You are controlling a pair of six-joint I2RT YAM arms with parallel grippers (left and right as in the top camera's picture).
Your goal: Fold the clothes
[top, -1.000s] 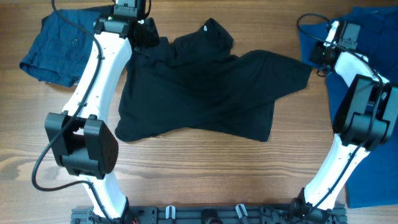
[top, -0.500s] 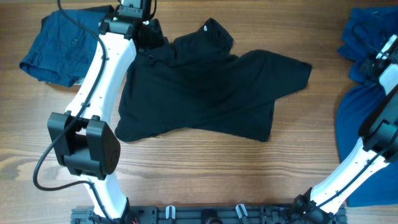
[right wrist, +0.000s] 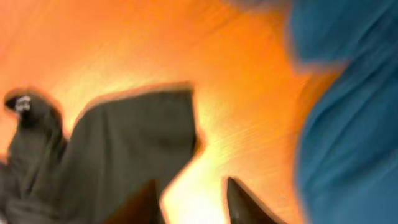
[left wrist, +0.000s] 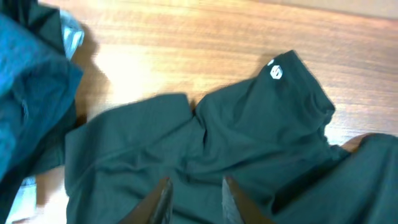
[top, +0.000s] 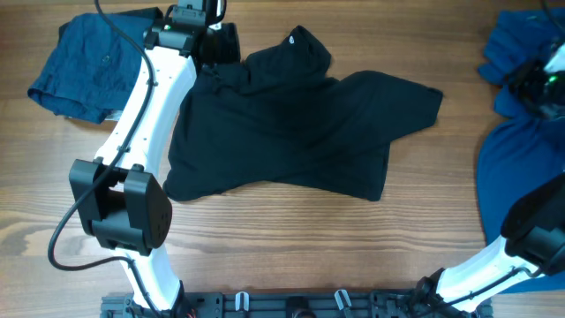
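Note:
A black short-sleeved shirt (top: 291, 124) lies crumpled and spread in the middle of the wooden table, its collar with a tiny white round logo (top: 294, 41) at the far side. My left gripper (top: 222, 49) is open and empty, hovering just over the shirt's far left shoulder; in the left wrist view its gripper (left wrist: 196, 190) sits above black fabric (left wrist: 249, 137), with the logo (left wrist: 275, 73) to the upper right. My right gripper (top: 525, 82) is at the far right edge over blue cloth. In the blurred right wrist view it (right wrist: 194, 196) is open and empty above bare wood, beside the black sleeve (right wrist: 137, 137).
A crumpled blue shirt (top: 79, 62) lies at the far left corner and shows in the left wrist view (left wrist: 28, 93). More blue shirts (top: 521, 185) are heaped along the right edge, seen also in the right wrist view (right wrist: 348, 124). The table's near half is bare wood (top: 291, 247).
My right arm has swung away from the shirt's right sleeve to the far right edge. My left gripper has shifted slightly right over the shoulder. The black shirt has not moved.

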